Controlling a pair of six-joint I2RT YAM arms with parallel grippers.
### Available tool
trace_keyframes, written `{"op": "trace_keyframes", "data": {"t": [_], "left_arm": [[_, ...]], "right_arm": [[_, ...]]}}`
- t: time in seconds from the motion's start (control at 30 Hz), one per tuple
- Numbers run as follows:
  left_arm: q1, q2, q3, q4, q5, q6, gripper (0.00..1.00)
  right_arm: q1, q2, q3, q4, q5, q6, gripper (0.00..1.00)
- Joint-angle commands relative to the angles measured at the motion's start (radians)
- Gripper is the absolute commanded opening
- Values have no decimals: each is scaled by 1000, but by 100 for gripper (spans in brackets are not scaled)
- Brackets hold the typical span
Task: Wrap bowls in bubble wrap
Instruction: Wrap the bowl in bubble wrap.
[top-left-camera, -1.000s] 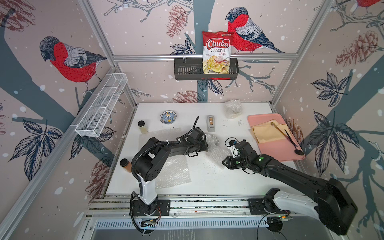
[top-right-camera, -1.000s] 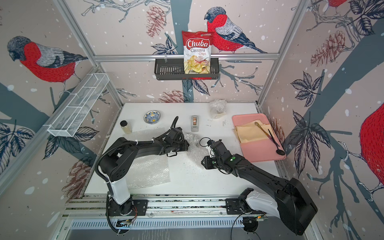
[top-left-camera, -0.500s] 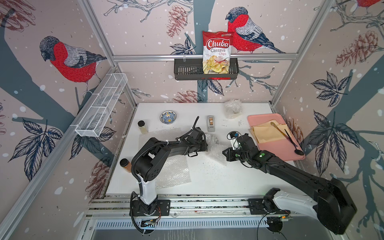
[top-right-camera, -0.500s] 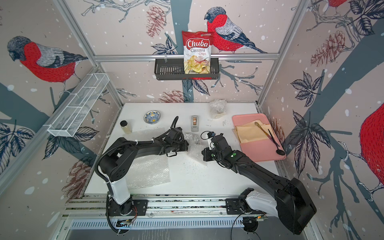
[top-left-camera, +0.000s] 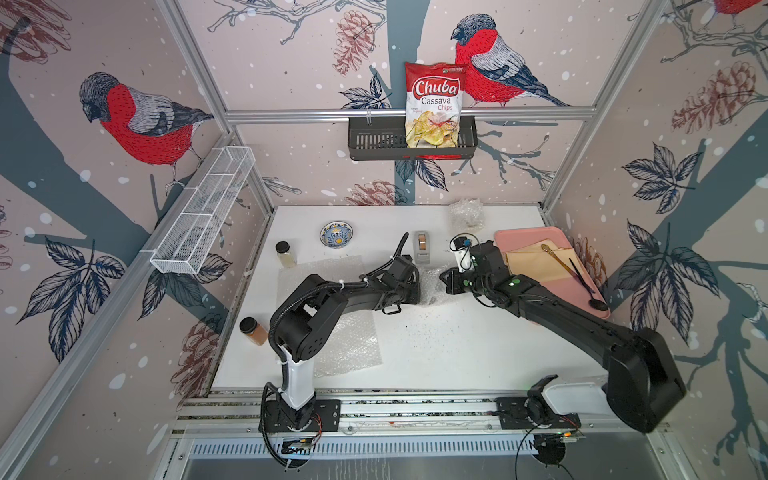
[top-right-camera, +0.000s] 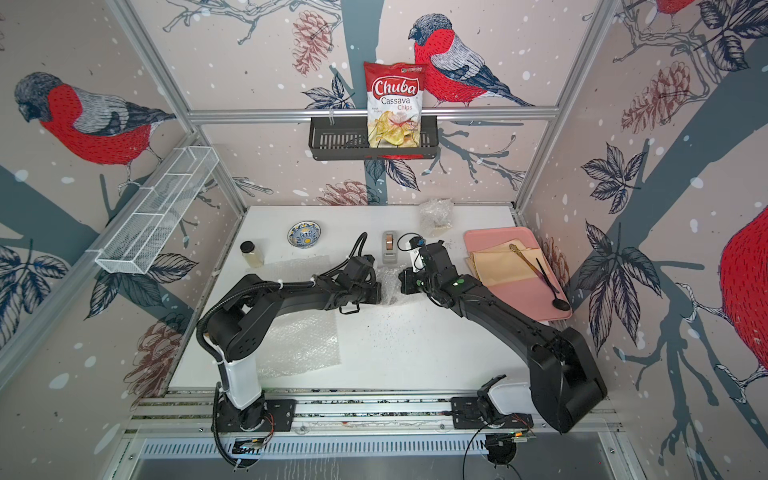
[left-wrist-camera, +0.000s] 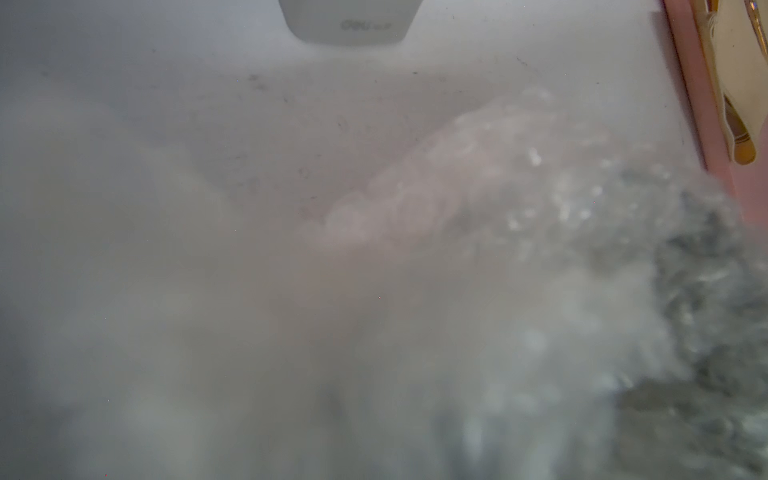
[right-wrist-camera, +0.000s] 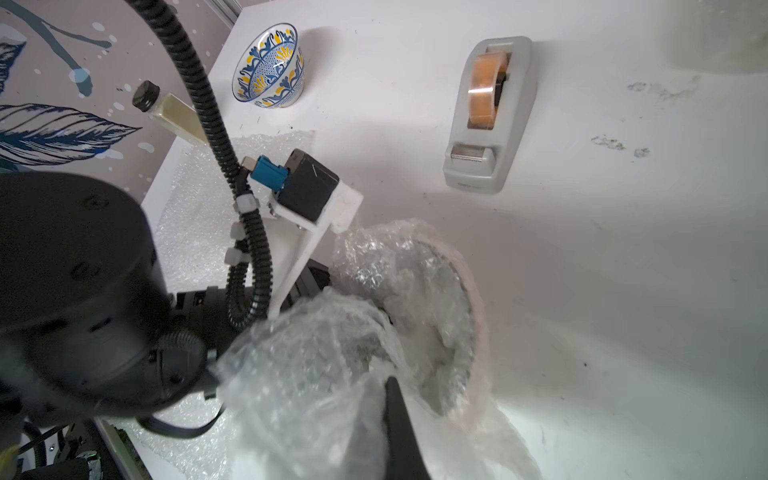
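On the left side of the tabletop (top-left-camera: 457, 345) a flat sheet of bubble wrap (top-left-camera: 345, 345) lies spread out under the left arm. Behind it, near the back edge, the blue-and-yellow bowl (top-left-camera: 336, 234) stands upright and bare, well apart from both arms.

The left arm reaches across the sheet towards the middle. The left gripper (top-left-camera: 419, 286) is pushed into a crumpled bundle of bubble wrap (top-left-camera: 433, 286). In both top views the tip is buried in the plastic, and the left wrist view is fogged over by wrap pressed close to the lens. Its jaws are partly open; whether they hold anything cannot be told.

The bundle sits mid-tabletop, just in front of the tape dispenser (top-left-camera: 422, 248). In the right wrist view the wrap gapes open and the grey, curved rim of a second bowl (right-wrist-camera: 453, 299) shows inside it, lying tilted on its side.

The right gripper (top-left-camera: 445, 282) meets the bundle from the other side, touching it. Its jaws are closed together on a fold of the bubble wrap. In the right wrist view one dark finger (right-wrist-camera: 401, 432) runs up to the edge of the opening, while plastic drapes over its other side and hides the second finger.

Further right, the pink tray (top-left-camera: 569, 291) lies beside the right arm.
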Motion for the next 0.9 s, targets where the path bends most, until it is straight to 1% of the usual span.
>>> {"op": "trace_keyframes", "data": {"t": [0.0,0.1,0.3,0.47,0.6,0.8,0.87], "left_arm": [[-19,8,18,-74,-21,64,38],[-26,6,23,-71,-10,73,38],[-32,-2,28,-73,4,93,38],[-31,-11,34,-71,18,101,40],[-32,-41,32,-80,-8,93,45],[-20,-134,-11,-105,-96,45,56],[-9,-170,-40,-95,-91,23,59]], "right_arm": [[2,78,54,104,-36,-31,0],[2,174,97,110,-53,-36,0],[14,330,134,119,-98,-27,0],[35,410,133,112,-82,-23,0],[34,437,107,105,-51,-24,0],[30,442,54,109,-45,-20,0],[31,442,44,112,-45,-16,0]]}}
